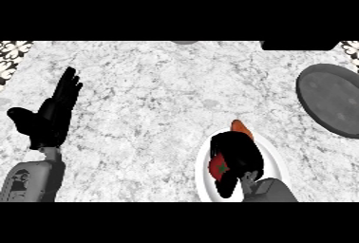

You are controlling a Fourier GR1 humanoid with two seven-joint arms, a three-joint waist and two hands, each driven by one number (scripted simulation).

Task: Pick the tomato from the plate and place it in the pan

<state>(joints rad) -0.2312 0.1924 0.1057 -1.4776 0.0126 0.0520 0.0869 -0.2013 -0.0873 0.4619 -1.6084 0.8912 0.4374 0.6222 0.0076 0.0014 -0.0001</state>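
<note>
Our right hand (237, 154) curled round the tomato (216, 167) over the white plate (204, 175), our left hand (51, 116) resting with fingers straight, grey pan (333, 99) well apart on the marble surface (154, 95)

tomato (217, 167) mostly hidden under right robot hand (237, 156), pan (332, 99) cut by right edge

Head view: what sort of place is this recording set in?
Most likely a kitchen counter. A marbled grey-white countertop fills the view, with a dark pan at the right and a white plate near the front, where the right hand has its fingers round a red tomato.
</note>
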